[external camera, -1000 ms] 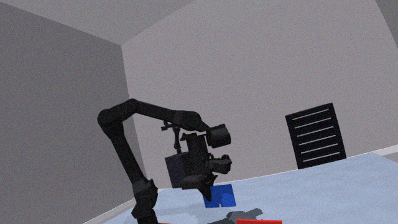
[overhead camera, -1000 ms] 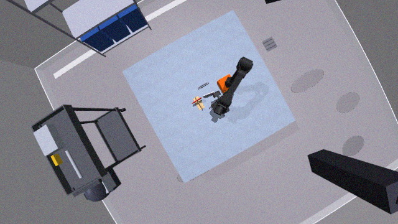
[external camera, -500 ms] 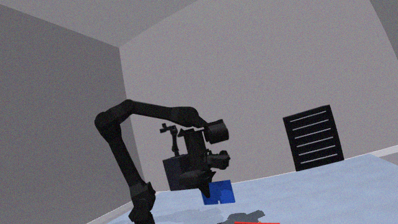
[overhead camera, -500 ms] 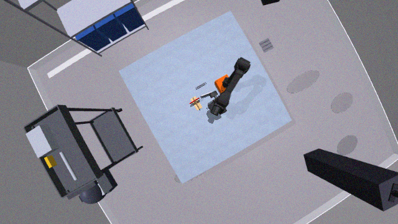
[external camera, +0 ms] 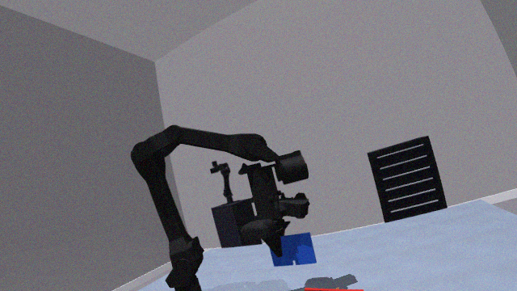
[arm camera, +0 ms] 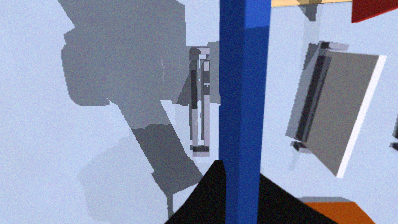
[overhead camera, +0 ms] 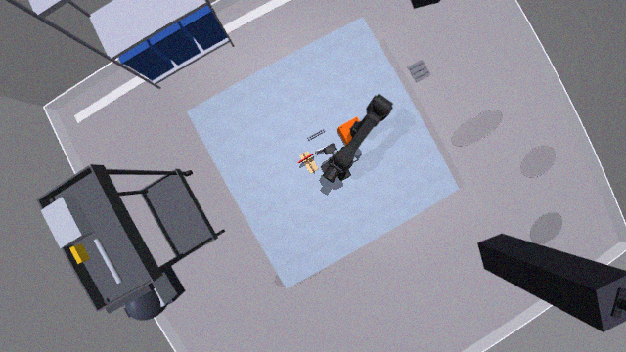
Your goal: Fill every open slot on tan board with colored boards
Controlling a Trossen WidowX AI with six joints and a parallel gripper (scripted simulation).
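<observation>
Blue board (external camera: 302,248) (arm camera: 243,100) gripped upright in nearly closed tool (external camera: 281,244) (arm camera: 227,168), notch down. Red board (overhead camera: 306,158) (external camera: 335,289) (arm camera: 372,9) cut off in exterior and wrist views.

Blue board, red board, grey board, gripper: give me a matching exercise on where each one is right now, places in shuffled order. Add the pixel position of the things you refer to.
Things
1. blue board (external camera: 300,248) (arm camera: 245,100)
2. red board (overhead camera: 306,158) (external camera: 333,289) (arm camera: 375,7)
3. grey board (arm camera: 345,100)
4. gripper (external camera: 281,242) (arm camera: 227,168)

Places or states
A. standing in a narrow holder
B. shut on a board
C. crosswise on the tan board (overhead camera: 311,166) (arm camera: 290,2)
D. held off the mat (overhead camera: 245,196) (external camera: 384,250) (arm camera: 30,150), notch facing down

Pairs
1-D
2-C
3-A
4-B
</observation>
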